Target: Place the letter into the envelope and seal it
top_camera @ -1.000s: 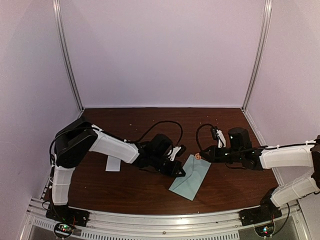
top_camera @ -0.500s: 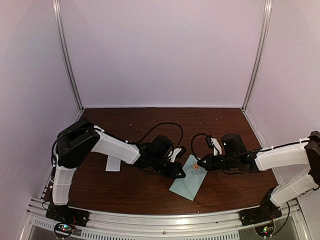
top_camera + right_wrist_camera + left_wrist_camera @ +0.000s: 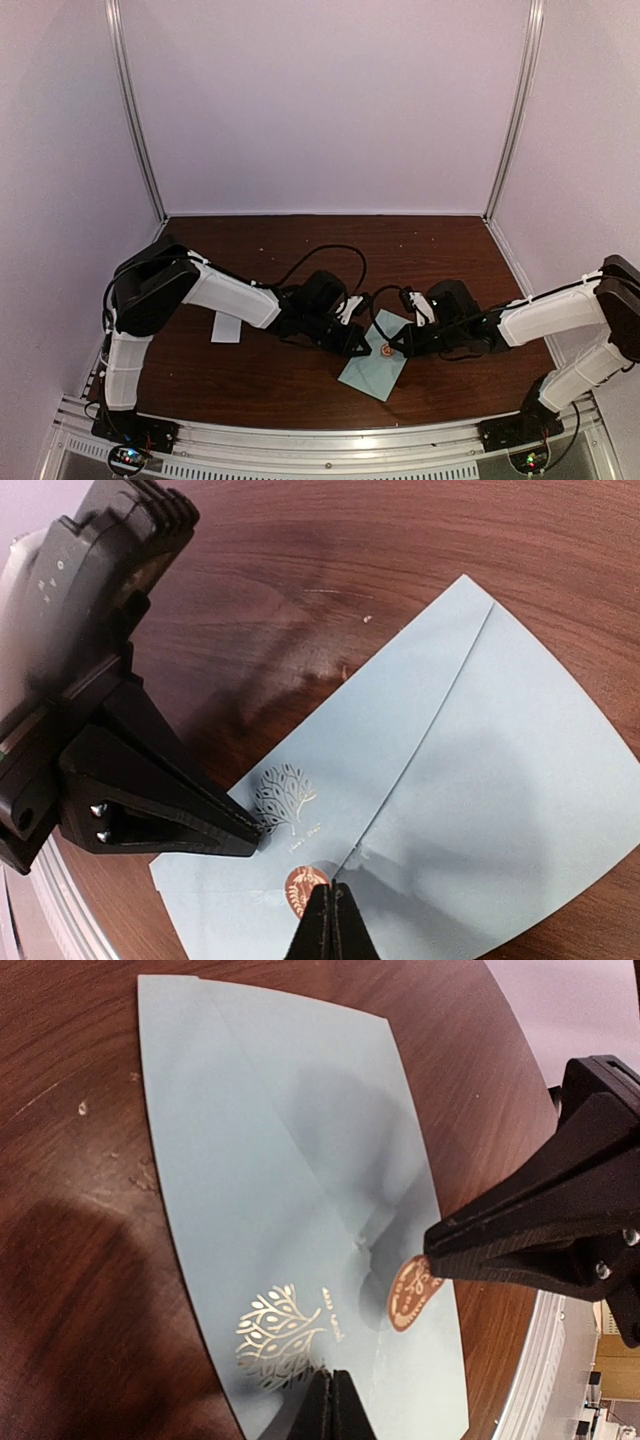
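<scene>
The left claw (image 3: pixel 357 347) has its fingers pressed together, the tips set down on the pale teal-blue envelope (image 3: pixel 270 1180) just beside its gold tree emblem (image 3: pixel 280 1335). The right claw (image 3: pixel 432 1252), reaching in from the opposite side, pinches a small round copper-coloured seal (image 3: pixel 410 1295) by its edge, just at the point of the closed flap; whether the seal touches the paper cannot be told. The envelope lies flat on the dark wooden counter (image 3: pixel 250 370), between the two arms.
</scene>
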`<action>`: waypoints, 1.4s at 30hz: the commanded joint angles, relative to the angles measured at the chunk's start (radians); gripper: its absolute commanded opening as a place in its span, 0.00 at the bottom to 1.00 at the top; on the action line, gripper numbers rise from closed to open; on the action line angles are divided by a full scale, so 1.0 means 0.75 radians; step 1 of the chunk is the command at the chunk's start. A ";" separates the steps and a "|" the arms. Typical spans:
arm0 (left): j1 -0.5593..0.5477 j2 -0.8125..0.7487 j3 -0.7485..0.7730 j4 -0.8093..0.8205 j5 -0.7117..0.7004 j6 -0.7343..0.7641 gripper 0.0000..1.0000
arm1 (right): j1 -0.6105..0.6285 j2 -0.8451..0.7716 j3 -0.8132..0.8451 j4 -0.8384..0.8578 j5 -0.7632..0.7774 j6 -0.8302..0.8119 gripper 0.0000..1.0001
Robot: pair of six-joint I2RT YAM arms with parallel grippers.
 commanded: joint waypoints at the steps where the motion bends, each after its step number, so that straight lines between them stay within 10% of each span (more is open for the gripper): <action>1: -0.015 0.037 0.002 -0.012 -0.003 -0.005 0.00 | 0.011 0.027 0.021 0.022 0.045 0.005 0.00; 42: -0.019 0.029 0.081 0.011 -0.016 -0.026 0.00 | 0.013 0.130 0.053 0.041 0.070 -0.012 0.00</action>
